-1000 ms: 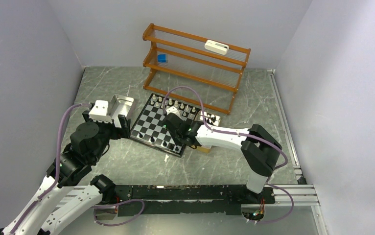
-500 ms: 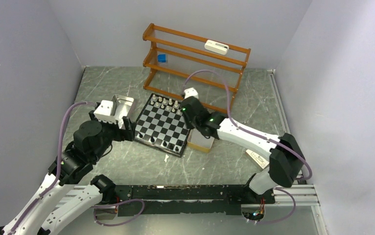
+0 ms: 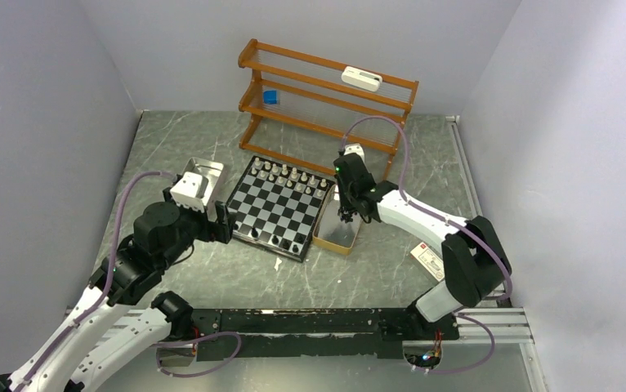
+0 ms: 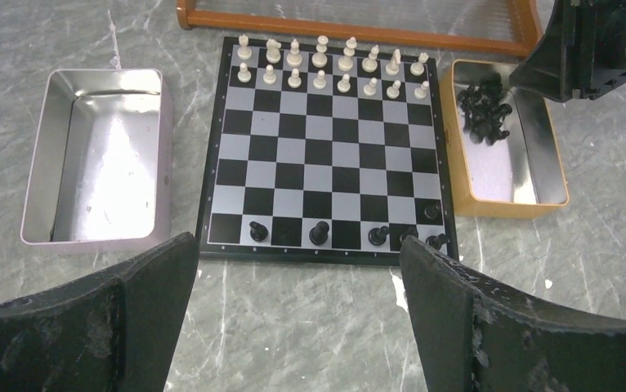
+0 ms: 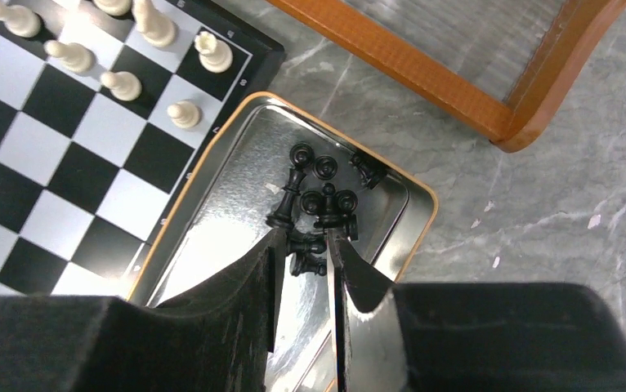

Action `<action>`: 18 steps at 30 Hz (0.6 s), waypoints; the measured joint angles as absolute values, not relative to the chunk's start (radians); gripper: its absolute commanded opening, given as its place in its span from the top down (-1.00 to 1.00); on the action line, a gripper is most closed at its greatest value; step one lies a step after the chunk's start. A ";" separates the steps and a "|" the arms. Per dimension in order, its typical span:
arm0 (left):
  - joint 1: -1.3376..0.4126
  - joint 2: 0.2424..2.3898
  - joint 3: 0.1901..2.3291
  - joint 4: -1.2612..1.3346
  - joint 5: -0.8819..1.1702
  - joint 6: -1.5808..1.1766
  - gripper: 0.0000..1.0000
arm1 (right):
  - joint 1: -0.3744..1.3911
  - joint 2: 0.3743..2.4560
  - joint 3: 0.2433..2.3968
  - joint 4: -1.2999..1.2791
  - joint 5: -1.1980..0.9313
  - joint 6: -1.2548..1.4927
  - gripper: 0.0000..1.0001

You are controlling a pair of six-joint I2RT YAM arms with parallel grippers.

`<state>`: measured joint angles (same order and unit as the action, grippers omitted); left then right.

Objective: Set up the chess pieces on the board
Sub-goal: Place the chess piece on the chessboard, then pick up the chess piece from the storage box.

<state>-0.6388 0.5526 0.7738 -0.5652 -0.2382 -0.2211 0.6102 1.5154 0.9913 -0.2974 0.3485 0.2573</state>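
Note:
The board point(image 3: 277, 208) holds two rows of white chess pieces point(image 3: 289, 173) along its far edge and several black ones point(image 3: 281, 239) at its near edge; the left wrist view shows board point(image 4: 326, 147), white rows point(image 4: 330, 65) and black pieces point(image 4: 318, 233). A heap of black pieces point(image 5: 326, 196) lies in a tan-rimmed tin point(image 5: 424, 212) right of the board. My right gripper point(image 5: 304, 237) is down over this heap, jaws a narrow gap apart, with black pieces showing in the gap. My left gripper point(image 4: 293, 327) is wide open and empty, near the board's near-left side.
A silver metal tray point(image 3: 199, 175) sits left of the board. A wooden rack point(image 3: 326, 106) stands behind it, with a white device point(image 3: 361, 79) and a blue thing point(image 3: 270, 97) on its shelves. A printed card point(image 3: 428, 260) lies right of the tin point(image 3: 330, 247).
My right gripper has swung from the board's near side to the right and now sits over the tan-rimmed tin. My left gripper has shifted slightly right toward the board.

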 measured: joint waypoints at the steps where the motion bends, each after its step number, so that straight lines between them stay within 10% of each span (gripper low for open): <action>1: -0.639 0.552 0.771 -0.565 -0.238 -0.221 -0.95 | 0.605 1.525 0.990 -0.294 0.347 0.256 0.42; 18: -0.639 0.514 0.745 -0.557 -0.220 -0.216 -0.95 | 0.587 1.630 0.980 -0.249 0.328 0.200 0.47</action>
